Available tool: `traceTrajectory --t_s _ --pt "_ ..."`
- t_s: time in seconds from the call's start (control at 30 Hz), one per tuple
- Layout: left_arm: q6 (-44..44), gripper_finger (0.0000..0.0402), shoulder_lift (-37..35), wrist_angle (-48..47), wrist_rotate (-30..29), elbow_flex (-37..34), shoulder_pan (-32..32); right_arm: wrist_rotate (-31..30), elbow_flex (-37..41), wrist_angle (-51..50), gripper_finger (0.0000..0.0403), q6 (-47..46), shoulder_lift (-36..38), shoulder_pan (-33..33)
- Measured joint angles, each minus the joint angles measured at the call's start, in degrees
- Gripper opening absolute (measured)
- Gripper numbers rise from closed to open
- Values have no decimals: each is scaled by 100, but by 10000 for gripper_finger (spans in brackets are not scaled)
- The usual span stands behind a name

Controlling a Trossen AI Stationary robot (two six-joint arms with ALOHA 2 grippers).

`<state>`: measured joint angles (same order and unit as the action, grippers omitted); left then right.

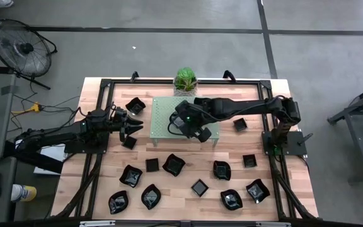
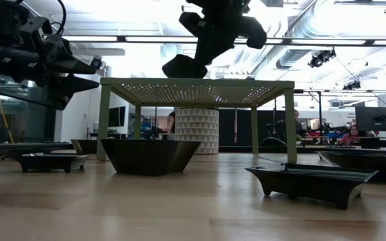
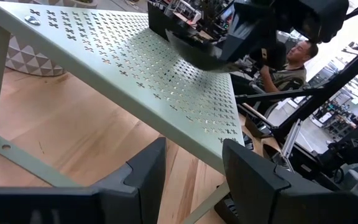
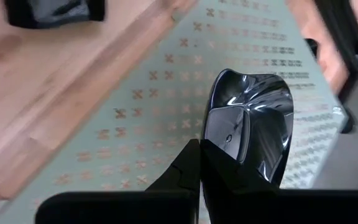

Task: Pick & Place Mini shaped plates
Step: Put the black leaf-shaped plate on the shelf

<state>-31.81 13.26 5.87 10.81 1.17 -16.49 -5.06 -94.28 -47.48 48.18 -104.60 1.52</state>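
While your right gripper [image 4: 199, 149] clamps a black plate [image 4: 250, 121] above the green rack [image 1: 162, 108], your left gripper [image 1: 133, 123] waits, fingers apart.

A pale green perforated rack [image 1: 159, 120] stood on four legs at the far middle of the wooden table [image 1: 188, 208], its top pierced with small cross-shaped holes. Just beyond it, at the table's far edge, sat a small green potted plant [image 1: 185, 80] in a white patterned pot. A floor fan [image 1: 21, 48] stood on the grey floor off the far left corner. A seated person [image 3: 289, 59] showed in the room behind.
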Motion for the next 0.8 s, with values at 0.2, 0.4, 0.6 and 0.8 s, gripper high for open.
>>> traceTrajectory --t_s 0.2,0.4,0.6,0.8 --pt "2 156 0 -2 2 -1 0 -15 5 37 0 52 -50 28" --pt "1 156 0 -2 8 -2 0 47 46 171 0 161 -48 40" --pt "0 156 0 -2 20 -2 0 -9 435 694 0 301 -20 72" --pt "0 156 -1 -2 19 -2 0 -282 448 610 0 340 -7 72"
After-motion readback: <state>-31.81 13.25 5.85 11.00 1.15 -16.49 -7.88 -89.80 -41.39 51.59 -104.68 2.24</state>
